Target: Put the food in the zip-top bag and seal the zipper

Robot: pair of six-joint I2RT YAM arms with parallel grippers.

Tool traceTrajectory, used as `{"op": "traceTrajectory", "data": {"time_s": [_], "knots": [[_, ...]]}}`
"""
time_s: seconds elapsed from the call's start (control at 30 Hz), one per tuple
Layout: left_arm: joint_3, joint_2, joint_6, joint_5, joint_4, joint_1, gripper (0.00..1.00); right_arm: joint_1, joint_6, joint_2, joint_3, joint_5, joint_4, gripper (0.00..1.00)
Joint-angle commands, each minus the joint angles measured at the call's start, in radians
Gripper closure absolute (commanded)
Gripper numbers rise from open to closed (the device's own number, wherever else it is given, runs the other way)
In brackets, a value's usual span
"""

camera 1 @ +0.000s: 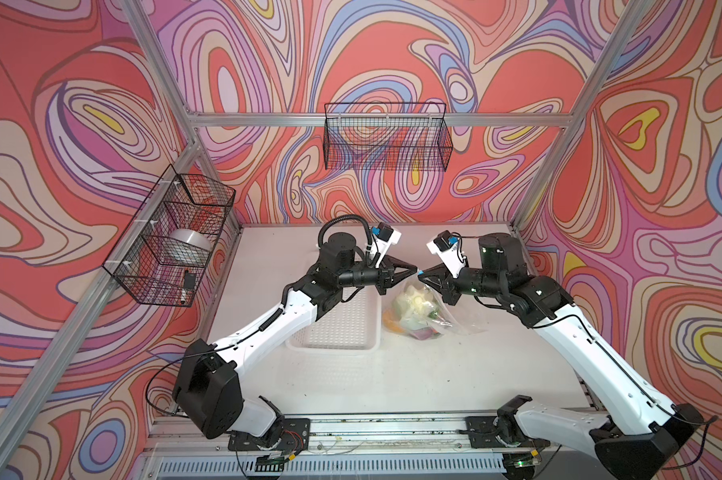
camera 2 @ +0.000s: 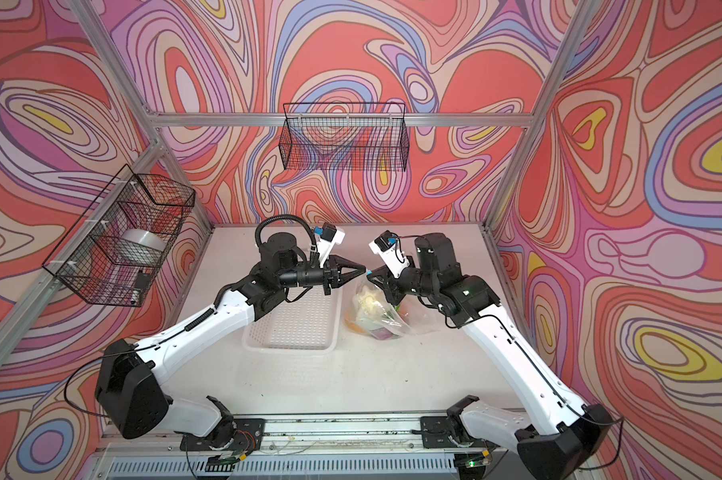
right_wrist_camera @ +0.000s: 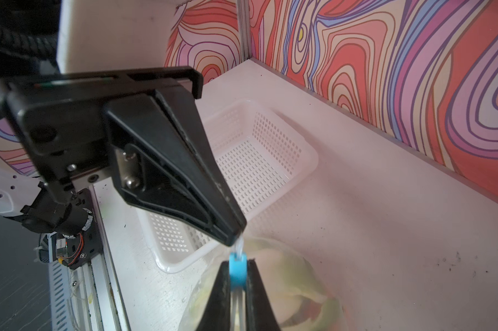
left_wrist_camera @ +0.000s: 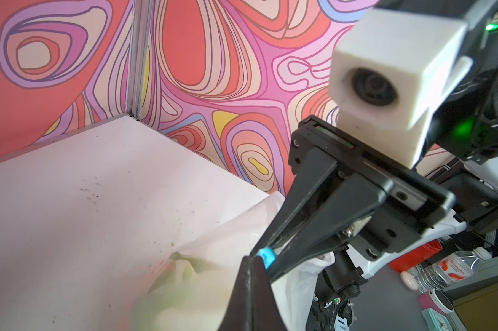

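From the near rail both arms lean away over the white table (camera 1: 392, 382), elbows bent, forearms turned inward. Their tips meet just right of the far corner of the white perforated basket (camera 1: 334, 345). Swirl-patterned walls close in the table. Right of the basket sits the clear zip-top bag (camera 1: 430, 320), mouth lifted, with toy vegetables inside and pale lettuce (camera 1: 413, 301) uppermost. The left gripper (right_wrist_camera: 233, 239) is pinched together on the zipper (right_wrist_camera: 240, 246); the right gripper (right_wrist_camera: 237, 262) is clamped on the blue slider tab (right_wrist_camera: 237, 272).
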Motion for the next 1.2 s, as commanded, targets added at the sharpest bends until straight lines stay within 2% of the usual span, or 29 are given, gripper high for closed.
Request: {"op": "traceTrajectory", "data": {"time_s": [0.0, 0.27, 0.5, 0.6, 0.7, 0.73, 0.8, 0.87, 0.93, 1.03, 1.17], "knots": [[0.003, -0.033, 0.02, -0.137, -0.015, 0.04, 1.0, 0.002, 0.002, -0.041, -0.014, 0.008, -0.067, 0.98], [0.018, -0.013, 0.044, -0.227, -0.075, 0.053, 1.0, 0.002, 0.013, -0.066, -0.038, 0.049, -0.093, 0.98], [0.079, 0.042, 0.042, -0.265, -0.097, 0.082, 1.0, 0.002, 0.028, -0.097, -0.063, 0.093, -0.133, 0.98], [0.106, 0.058, 0.022, -0.191, -0.084, 0.085, 1.0, 0.003, 0.033, -0.112, -0.073, 0.095, -0.127, 0.98], [0.108, 0.072, -0.026, -0.043, -0.021, 0.085, 1.0, 0.002, 0.036, -0.116, -0.071, 0.08, -0.098, 0.98], [0.101, 0.076, -0.052, 0.003, 0.012, 0.084, 0.97, 0.002, 0.037, -0.113, -0.066, 0.072, -0.088, 0.98], [0.078, 0.074, -0.097, 0.073, 0.078, 0.08, 0.82, 0.002, 0.039, -0.105, -0.053, 0.063, -0.075, 0.98], [0.049, 0.065, -0.127, 0.109, 0.128, 0.068, 0.67, 0.002, 0.04, -0.096, -0.04, 0.059, -0.064, 0.99], [0.034, 0.055, -0.127, 0.121, 0.131, 0.055, 0.59, 0.002, 0.04, -0.088, -0.037, 0.058, -0.057, 0.99], [0.028, 0.046, -0.114, 0.131, 0.112, 0.036, 0.52, 0.002, 0.047, -0.081, -0.034, 0.055, -0.047, 0.99], [0.034, 0.062, -0.109, 0.155, 0.088, 0.017, 0.51, 0.002, 0.058, -0.08, -0.038, 0.051, -0.031, 0.99]]}}
